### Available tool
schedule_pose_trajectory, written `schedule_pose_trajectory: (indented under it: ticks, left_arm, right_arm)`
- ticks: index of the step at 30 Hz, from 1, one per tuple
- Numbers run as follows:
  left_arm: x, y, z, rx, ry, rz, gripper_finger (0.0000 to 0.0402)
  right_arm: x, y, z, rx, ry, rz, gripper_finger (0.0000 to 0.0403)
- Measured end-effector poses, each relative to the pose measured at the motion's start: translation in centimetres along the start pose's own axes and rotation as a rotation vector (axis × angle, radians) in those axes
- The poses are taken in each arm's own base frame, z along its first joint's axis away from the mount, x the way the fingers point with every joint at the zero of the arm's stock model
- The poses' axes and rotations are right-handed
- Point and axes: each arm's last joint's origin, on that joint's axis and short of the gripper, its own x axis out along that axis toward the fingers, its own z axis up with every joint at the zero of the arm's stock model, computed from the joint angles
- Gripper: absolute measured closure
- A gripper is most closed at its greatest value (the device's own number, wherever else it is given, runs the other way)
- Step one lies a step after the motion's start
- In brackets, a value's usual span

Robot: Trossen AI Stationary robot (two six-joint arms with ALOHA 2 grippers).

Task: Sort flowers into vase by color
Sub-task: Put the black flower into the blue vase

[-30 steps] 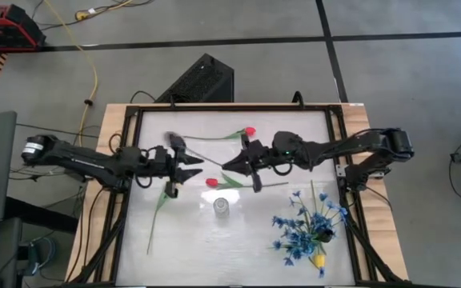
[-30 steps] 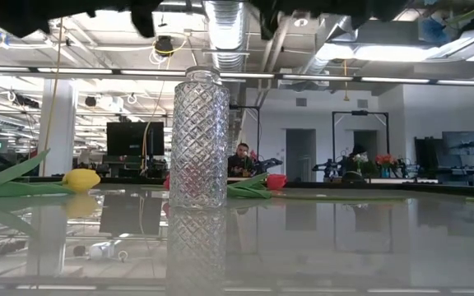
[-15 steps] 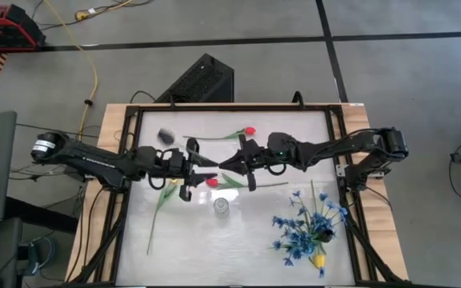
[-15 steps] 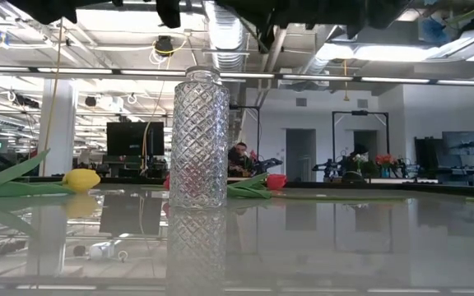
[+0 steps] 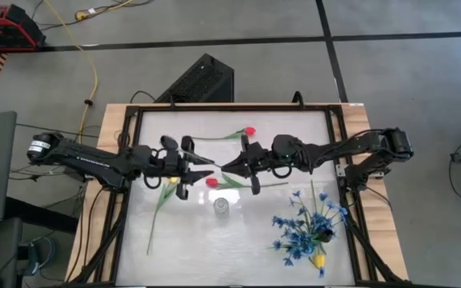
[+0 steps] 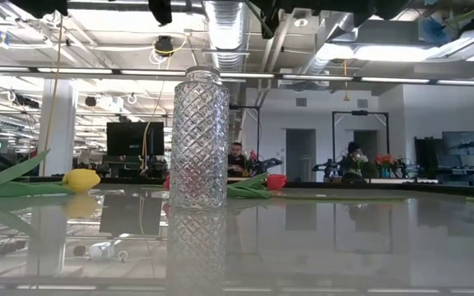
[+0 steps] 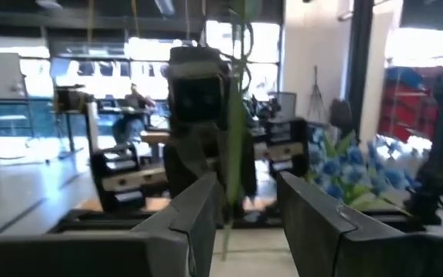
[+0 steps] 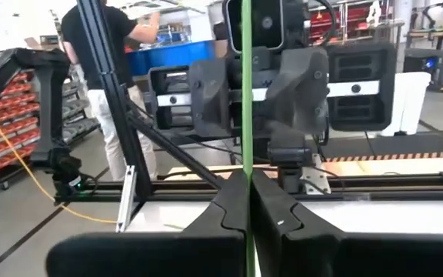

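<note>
R end effector [image 5: 224, 167] is above desk [image 5: 238, 244] centre, fingers together, clamped on a thin green stem [image 8: 246, 115] that runs straight up between its pads. L end effector [image 5: 204, 164] faces it head-on, just beside it, tips nearly meeting; its fingers [image 7: 206, 219] stand apart w/ the same stem [image 7: 233, 115] passing through the gap, no contact seen. Whether this stem carries a bloom cannot be told.

Red tulip [image 5: 211, 182] lies on desk directly below the two end effectors, stem trailing under the R arm. Second red tulip [image 5: 250, 130] lies on the far side of R end effector, near the desk's back edge. Yellow tulip [image 5: 171, 181] w/ long green stem sits under the L arm, near L end effector. Clear cut-glass vase [image 5: 221, 206] stands upright just nearer than both end effectors, nothing in it. Blue blossom sprays [image 5: 306, 228] bunched in a dark vase, well apart from R end effector, toward desk's near R corner. A person [image 8: 114, 85] stands beyond the desk, per R wrist view.
</note>
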Motion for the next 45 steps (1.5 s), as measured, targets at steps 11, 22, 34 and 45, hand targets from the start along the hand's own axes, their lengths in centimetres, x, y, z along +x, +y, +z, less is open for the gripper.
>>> schedule_pose_trajectory:
  ticks: [11,22,34,45]
  left_arm:
    - [-0.1,0.0,0.6,-0.005,-0.06,0.023,0.0276]
    - [-0.1,0.3,1.3,-0.007,-0.128,0.095,0.0288]
    - [-0.1,0.2,1.2,-0.012,-0.122,0.085,0.0399]
    - [-1.5,-0.7,2.0,-0.078,-0.046,-0.024,0.0401]
  right_arm:
    - [0.0,0.0,0.0,0.0,-0.008,-0.046,0.0374]
    - [0.0,0.0,0.0,0.001,-0.008,-0.046,0.0372]
    - [-0.1,0.5,0.1,0.002,0.005,0.02,0.0316]
    - [-7.6,3.2,2.3,0.109,0.424,0.096,0.0212]
